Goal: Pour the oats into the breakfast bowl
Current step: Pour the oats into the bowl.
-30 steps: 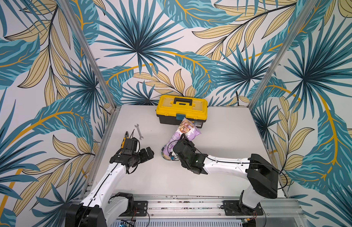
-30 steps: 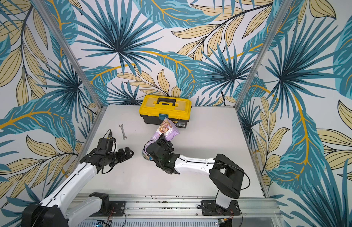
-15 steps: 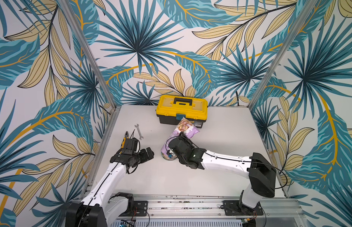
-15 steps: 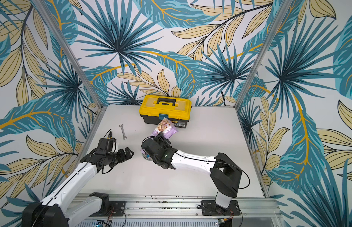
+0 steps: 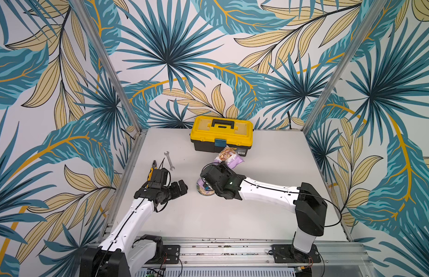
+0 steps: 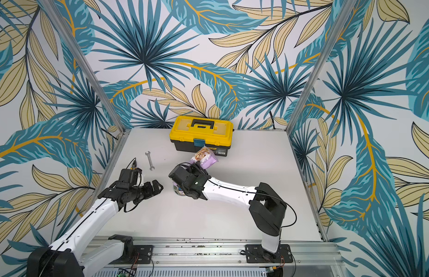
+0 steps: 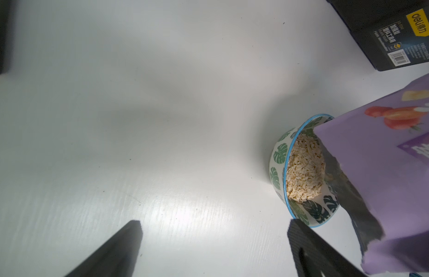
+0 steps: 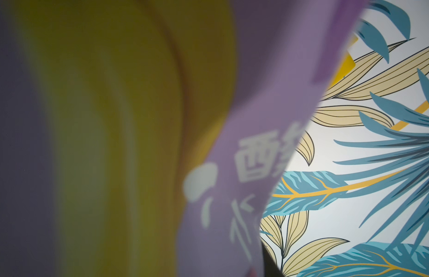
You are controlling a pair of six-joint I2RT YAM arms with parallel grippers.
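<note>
R arm (image 5: 263, 189) crept over bowl (image 7: 279, 156); oats (image 7: 304, 167) heaped, pour prob. near done. R jaws pinch pouch (image 5: 230, 157); L jaws wide, empty.

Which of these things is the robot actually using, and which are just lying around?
In use: leaf-patterned bowl; oats heaped in it; purple pouch tipped over it.
Lying about: yellow toolbox; wrench; pliers, partly hidden by the left arm.
</note>
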